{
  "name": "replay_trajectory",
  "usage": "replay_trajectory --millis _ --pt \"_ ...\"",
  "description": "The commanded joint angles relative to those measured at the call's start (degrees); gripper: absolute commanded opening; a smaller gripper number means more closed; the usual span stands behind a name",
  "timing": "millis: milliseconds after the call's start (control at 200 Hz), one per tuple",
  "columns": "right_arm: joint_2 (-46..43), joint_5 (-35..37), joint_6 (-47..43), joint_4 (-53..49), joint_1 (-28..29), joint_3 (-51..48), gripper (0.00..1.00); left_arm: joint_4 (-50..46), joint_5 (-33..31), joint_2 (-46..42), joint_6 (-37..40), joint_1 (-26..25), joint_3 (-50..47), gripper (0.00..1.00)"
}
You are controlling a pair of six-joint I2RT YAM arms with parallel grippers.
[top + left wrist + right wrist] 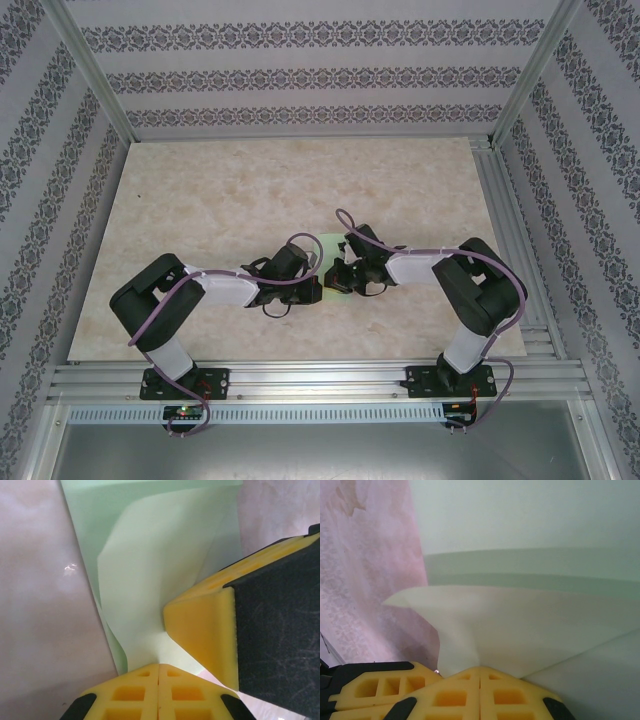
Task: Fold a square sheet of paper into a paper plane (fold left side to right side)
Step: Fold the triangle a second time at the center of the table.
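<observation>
The square sheet of paper (329, 244) is pale mint green and lies at the table's middle, mostly covered by both grippers. In the left wrist view a flap of the paper (150, 570) rises off the flat part and runs into my left gripper (159, 669), whose yellow jaws are shut on its edge. My right gripper (480, 671) is shut on a lifted flap of the paper (520, 625) as well. The two grippers (312, 285) (338, 275) stand tip to tip; the right gripper's yellow finger (202, 630) shows close beside the left one.
The marbled beige tabletop (200, 200) spreads around the paper. Aluminium frame rails (320, 380) run along the near edge and right side, and patterned walls enclose the table. The left gripper's yellow finger (370, 690) sits at the bottom left of the right wrist view.
</observation>
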Motion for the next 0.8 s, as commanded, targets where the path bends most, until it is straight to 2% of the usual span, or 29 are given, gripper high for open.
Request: replay_trajectory --millis 0,794 --pt "1.2 4.0 -3.4 -3.3 -1.8 1.0 0.07 -4.2 -1.6 3.0 -1.0 -1.0 -3.1 0.08" --pt "2.8 4.3 -13.1 -11.4 -16.3 7.6 0.07 -3.1 -1.5 2.7 -1.5 -1.0 -5.1 0.07"
